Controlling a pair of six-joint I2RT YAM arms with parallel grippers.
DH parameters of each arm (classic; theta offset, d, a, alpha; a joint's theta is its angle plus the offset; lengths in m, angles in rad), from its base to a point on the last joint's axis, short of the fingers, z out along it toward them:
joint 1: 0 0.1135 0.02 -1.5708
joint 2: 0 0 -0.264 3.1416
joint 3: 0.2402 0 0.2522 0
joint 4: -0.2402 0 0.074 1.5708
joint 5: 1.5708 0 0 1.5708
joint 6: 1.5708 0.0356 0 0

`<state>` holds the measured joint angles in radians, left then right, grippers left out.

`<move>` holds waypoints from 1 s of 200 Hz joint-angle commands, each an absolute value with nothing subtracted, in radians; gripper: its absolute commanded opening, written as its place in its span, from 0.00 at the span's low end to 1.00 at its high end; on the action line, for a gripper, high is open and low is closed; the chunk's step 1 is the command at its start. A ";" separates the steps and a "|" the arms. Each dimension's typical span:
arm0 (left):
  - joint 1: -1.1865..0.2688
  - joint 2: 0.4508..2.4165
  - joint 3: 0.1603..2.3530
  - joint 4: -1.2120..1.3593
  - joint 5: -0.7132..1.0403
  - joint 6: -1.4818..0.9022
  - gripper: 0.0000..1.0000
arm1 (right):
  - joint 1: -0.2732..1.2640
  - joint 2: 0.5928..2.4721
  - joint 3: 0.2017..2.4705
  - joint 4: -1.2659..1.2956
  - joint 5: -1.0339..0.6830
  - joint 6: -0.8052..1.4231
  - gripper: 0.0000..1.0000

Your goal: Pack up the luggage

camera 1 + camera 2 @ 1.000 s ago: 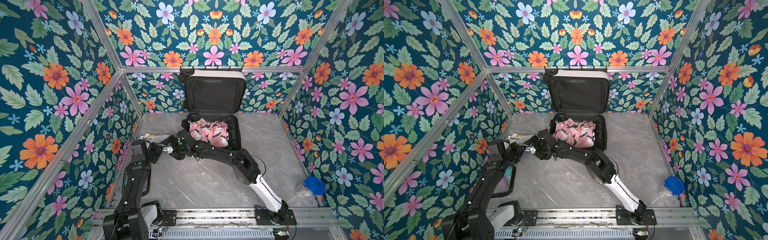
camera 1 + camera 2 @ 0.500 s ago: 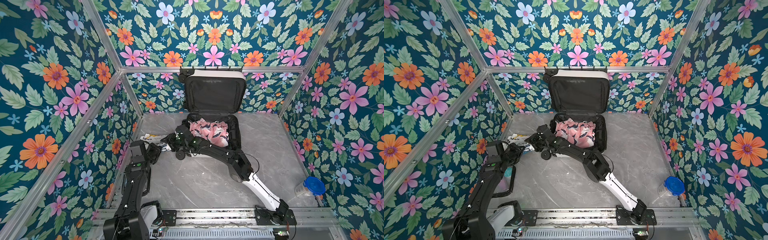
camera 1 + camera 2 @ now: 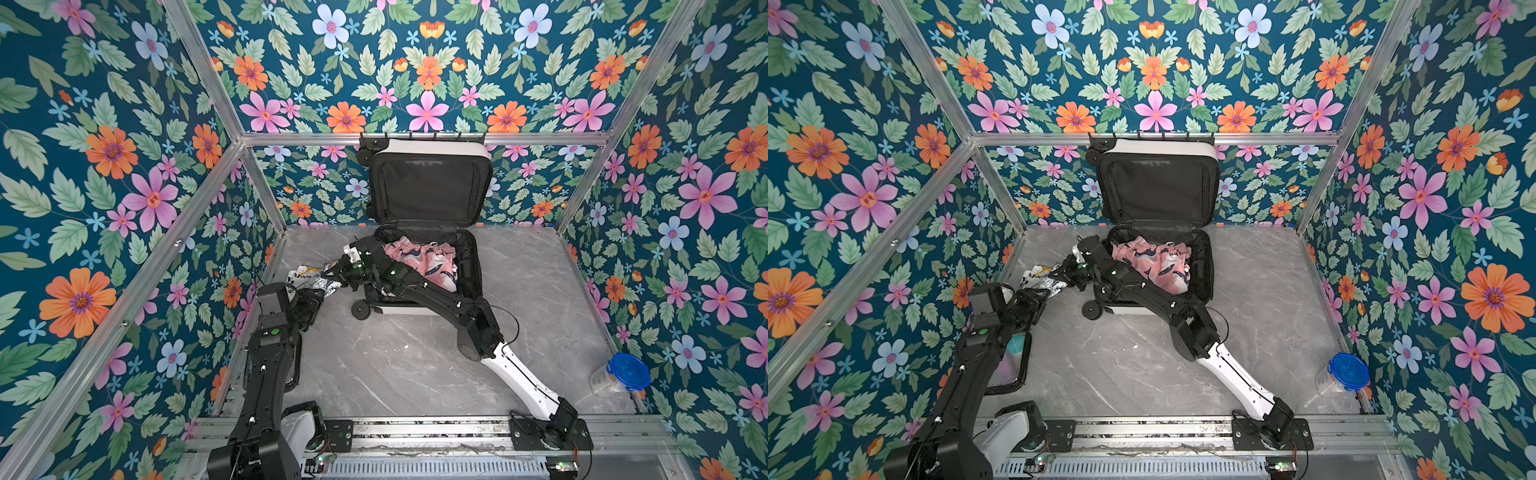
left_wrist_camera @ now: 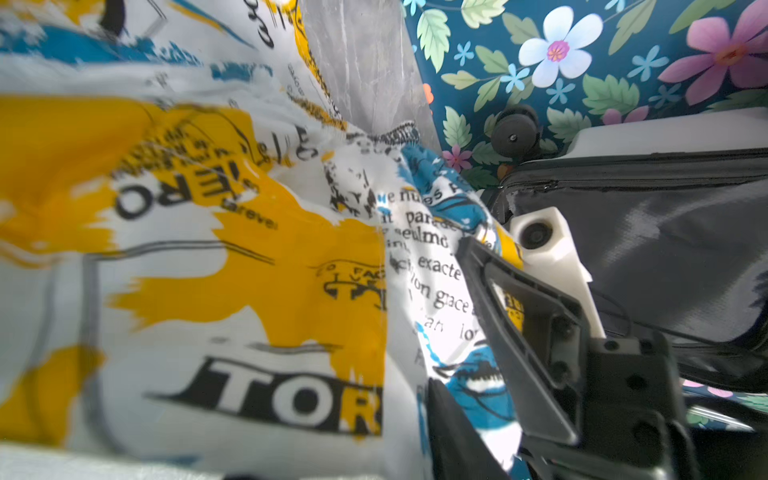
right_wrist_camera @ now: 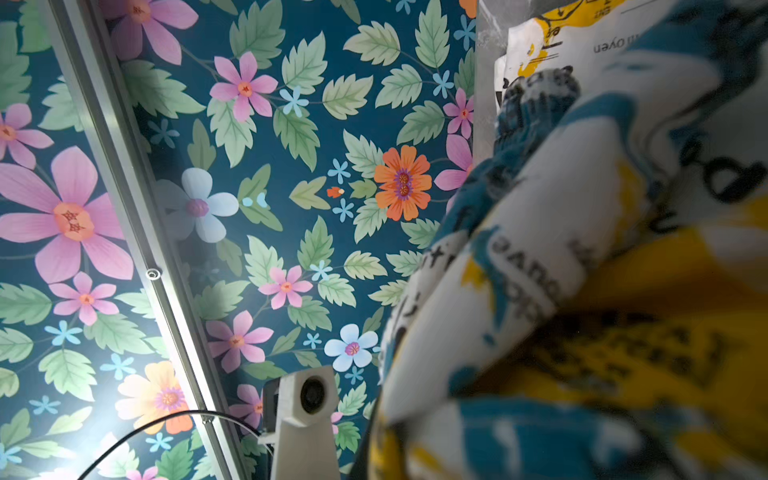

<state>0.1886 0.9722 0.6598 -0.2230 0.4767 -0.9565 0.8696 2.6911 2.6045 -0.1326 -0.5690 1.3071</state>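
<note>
The left gripper (image 3: pixel 315 297) sits over the grey marble-patterned worktop (image 3: pixel 395 365), right beside a crumpled white cloth (image 3: pixel 305 277) printed with yellow and blue patches and black lettering. It is partly open, but whether it is gripping the cloth or its fingers are moving cannot be told, as the cloth fills much of the left wrist view.

Just right of it, the right gripper (image 3: pixel 332 272) is clenched on the same cloth. Judgement: this arm reaches across the middle because the cloth lies on the side of the case away from its base.

Immediately right of that gripper lies the small white hard-shell suitcase (image 3: pixel 434 146). It is open, with its base flat on the worktop and its black-lined lid upright against the back wall, which leaves the base free for loading. A pink patterned fabric garment (image 3: pixel 419 262) lies inside.

Well to the right stands a clear plastic jar with a blue lid (image 3: pixel 619 376), untouched.

Count:
- grippers: two
- suitcase: one
- fabric items: two, one packed and one outside
- jar: one
</note>
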 commanded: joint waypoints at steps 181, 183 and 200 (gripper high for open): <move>0.664 1.080 0.527 -0.252 0.930 -0.810 0.65 | 0.818 2.645 2.622 -0.139 -0.764 1.193 0.00; 0.664 1.083 0.524 -0.244 0.936 -0.814 0.65 | 0.819 2.645 2.622 -0.136 -0.764 1.195 0.00; 0.664 1.101 0.466 -0.168 0.982 -0.873 0.66 | 0.818 2.645 2.623 -0.114 -0.765 1.211 0.00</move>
<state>0.6621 1.0836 0.5175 -0.2638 0.8936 -0.8040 0.8169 2.6713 2.6152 -0.1940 -0.7486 1.1774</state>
